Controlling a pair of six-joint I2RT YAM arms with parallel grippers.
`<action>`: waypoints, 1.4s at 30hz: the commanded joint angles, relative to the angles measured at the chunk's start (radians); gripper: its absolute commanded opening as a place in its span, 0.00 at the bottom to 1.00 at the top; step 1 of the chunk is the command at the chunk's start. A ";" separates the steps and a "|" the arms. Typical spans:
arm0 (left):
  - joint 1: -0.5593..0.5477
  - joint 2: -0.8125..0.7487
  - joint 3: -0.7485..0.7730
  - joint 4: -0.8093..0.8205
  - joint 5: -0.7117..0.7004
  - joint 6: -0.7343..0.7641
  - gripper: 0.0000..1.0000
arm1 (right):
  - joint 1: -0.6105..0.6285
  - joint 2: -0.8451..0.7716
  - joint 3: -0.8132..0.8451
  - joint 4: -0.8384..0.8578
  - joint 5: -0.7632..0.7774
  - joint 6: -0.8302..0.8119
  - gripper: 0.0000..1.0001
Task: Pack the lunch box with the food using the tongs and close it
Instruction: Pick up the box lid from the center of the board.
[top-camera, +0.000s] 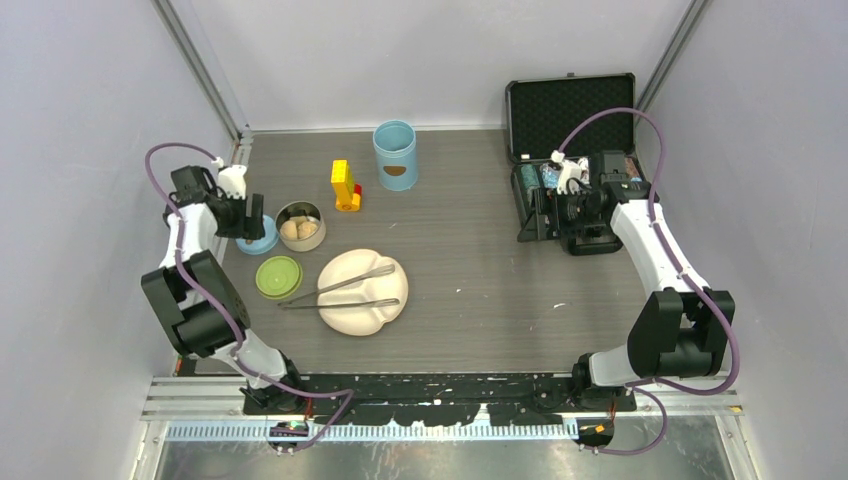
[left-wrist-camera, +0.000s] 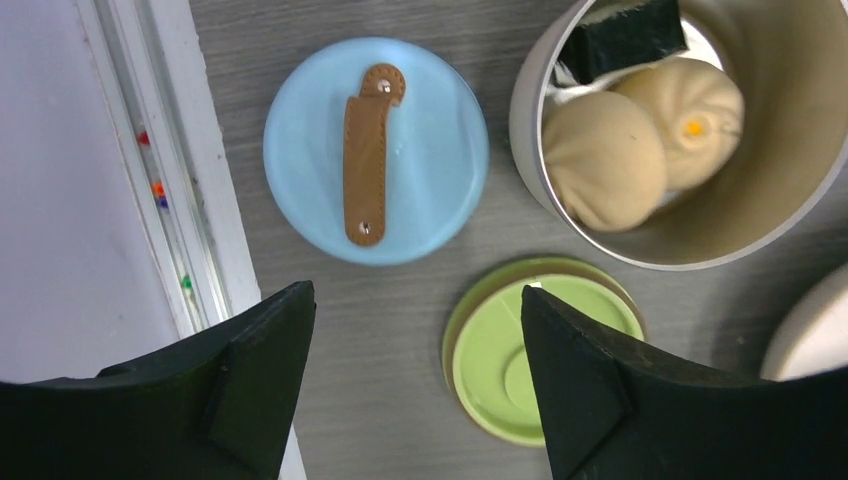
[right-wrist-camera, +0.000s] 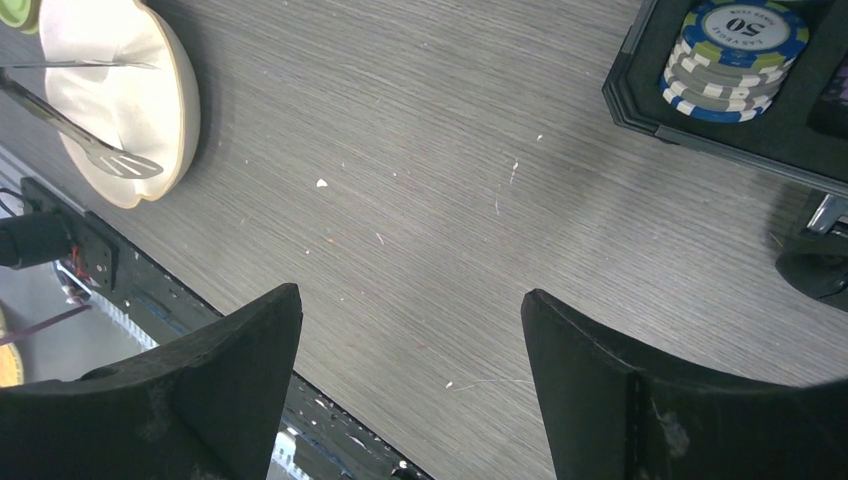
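Observation:
The lunch box canister (top-camera: 395, 155) stands upright and lidless at the back of the table. Its blue lid (left-wrist-camera: 376, 150) with the brown handle lies flat near the left wall. Beside it sits the steel bowl (left-wrist-camera: 790, 150), holding two beige buns (left-wrist-camera: 605, 160) and a dark piece (left-wrist-camera: 625, 35). The green lid (left-wrist-camera: 490, 370) lies in front of the bowl. The tongs (top-camera: 340, 283) rest across the cream plate (top-camera: 350, 320). My left gripper (left-wrist-camera: 415, 295) hangs open above the table just in front of the blue lid, holding nothing. My right gripper (right-wrist-camera: 410, 295) hangs open over bare table by the black case.
A yellow and red toy block (top-camera: 345, 185) stands left of the canister. The open black case (top-camera: 570, 115) at the back right holds poker chips (right-wrist-camera: 740, 50). A white rail (left-wrist-camera: 170, 200) runs along the left wall close to the blue lid.

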 joint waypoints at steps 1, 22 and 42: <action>0.009 0.051 -0.029 0.226 0.041 0.009 0.75 | 0.005 -0.003 -0.010 0.023 0.010 -0.016 0.85; 0.043 0.247 -0.044 0.403 0.148 -0.006 0.52 | 0.006 0.033 -0.008 0.023 0.004 -0.016 0.85; 0.090 0.120 0.134 0.171 0.235 -0.130 0.02 | 0.005 -0.003 -0.013 0.024 -0.013 -0.009 0.85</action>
